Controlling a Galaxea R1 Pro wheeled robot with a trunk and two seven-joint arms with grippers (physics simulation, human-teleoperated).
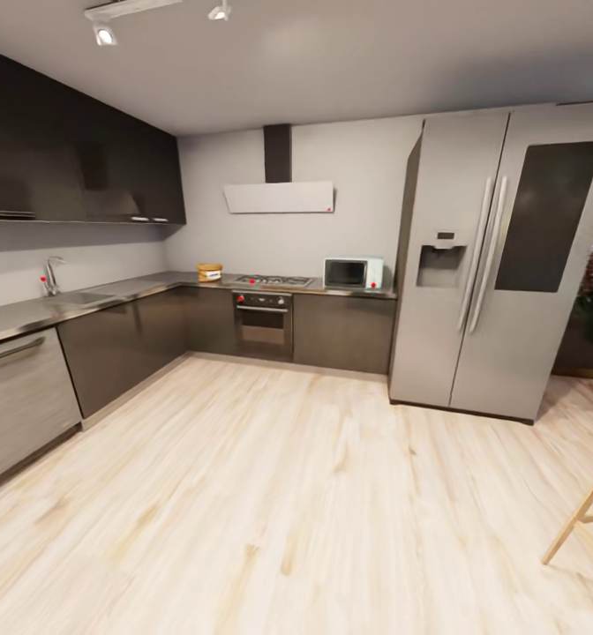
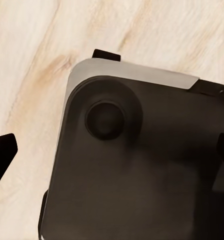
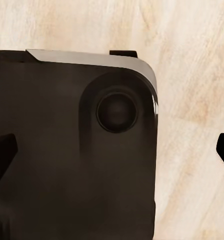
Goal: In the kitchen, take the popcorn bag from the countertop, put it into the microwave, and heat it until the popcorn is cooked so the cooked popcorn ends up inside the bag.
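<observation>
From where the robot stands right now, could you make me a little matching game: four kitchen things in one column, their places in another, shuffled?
Things:
1. popcorn bag
2. microwave
3. tap
4. fridge

Places:
A. on the counter right beside the fridge
B. standing on the floor at the right end of the cabinets
C. on the counter just left of the gas hob
D. over the sink on the left-hand counter

Pairs: 1-C, 2-A, 3-D, 4-B
</observation>
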